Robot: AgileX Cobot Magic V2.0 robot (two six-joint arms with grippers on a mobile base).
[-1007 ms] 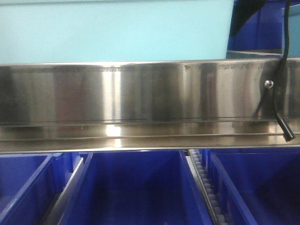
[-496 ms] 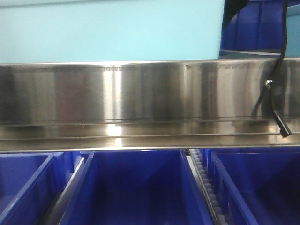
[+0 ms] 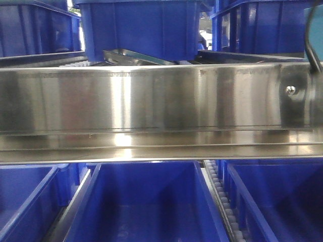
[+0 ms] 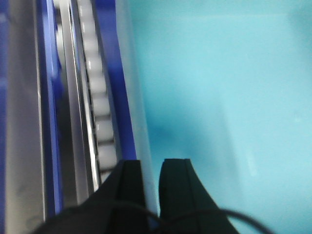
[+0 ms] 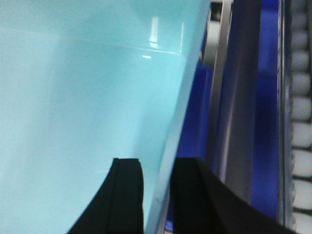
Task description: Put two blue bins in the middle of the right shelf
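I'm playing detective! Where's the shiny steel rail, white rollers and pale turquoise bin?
Shiny steel rail (image 3: 151, 101): front view, face.
White rollers (image 4: 100, 105): left wrist view, a row of rollers.
Pale turquoise bin (image 5: 73, 97): right wrist view, side wall.

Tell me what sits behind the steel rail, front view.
Behind the steel rail stand a left blue bin, a middle blue bin and a right blue bin, with a slanted metal piece by the middle one. The rail hides their bases.

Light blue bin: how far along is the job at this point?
Done: left gripper and right gripper each pinch a wall of the light blue bin. In hand: it is held beside the roller track. Left: setting it down; no delivered bin is identifiable.
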